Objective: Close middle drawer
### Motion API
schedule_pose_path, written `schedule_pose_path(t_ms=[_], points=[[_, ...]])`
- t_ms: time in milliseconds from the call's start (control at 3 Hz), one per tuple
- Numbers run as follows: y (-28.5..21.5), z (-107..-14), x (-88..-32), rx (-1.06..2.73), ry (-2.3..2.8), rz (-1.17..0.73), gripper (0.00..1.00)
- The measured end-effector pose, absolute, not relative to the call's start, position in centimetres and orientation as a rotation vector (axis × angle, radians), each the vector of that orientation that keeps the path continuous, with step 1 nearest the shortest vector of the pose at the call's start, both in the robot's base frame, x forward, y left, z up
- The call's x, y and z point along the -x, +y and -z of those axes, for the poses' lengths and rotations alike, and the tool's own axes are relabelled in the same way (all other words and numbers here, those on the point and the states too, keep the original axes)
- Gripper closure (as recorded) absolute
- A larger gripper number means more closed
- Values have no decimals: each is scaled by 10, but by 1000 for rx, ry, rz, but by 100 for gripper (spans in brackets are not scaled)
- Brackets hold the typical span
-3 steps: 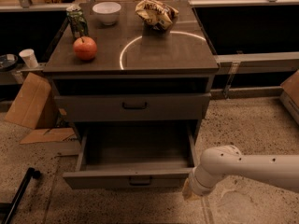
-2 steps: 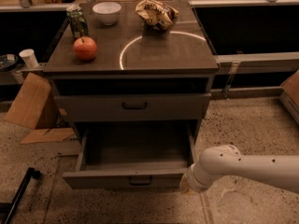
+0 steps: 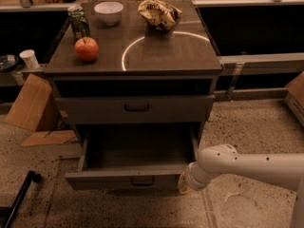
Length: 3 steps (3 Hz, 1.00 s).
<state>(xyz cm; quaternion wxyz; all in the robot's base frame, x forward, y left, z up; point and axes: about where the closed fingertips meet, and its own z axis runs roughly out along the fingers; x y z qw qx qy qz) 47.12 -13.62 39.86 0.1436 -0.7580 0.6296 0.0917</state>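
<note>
Middle drawer (image 3: 109,179) pulled far out of the cabinet, under the shut upper drawer front (image 3: 95,109); small dark handle (image 3: 142,180) at its centre. Pincer (image 3: 183,183) low at the right end of the drawer's front, touching or just beside it; open or closed, cannot tell. White arm (image 3: 247,165) in from the right edge. On the worktop (image 3: 166,56): red apple (image 3: 86,48), green can (image 3: 78,22), white bowl (image 3: 109,12), crumpled bag (image 3: 159,14). Cardboard (image 3: 31,103) leaning at the cabinet's left.
</note>
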Motion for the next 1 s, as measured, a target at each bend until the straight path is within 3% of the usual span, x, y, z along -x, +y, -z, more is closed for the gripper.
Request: schedule_pose_path(t_ms=[1000], points=[[-132, -391, -504, 2153, 1796, -239, 14]])
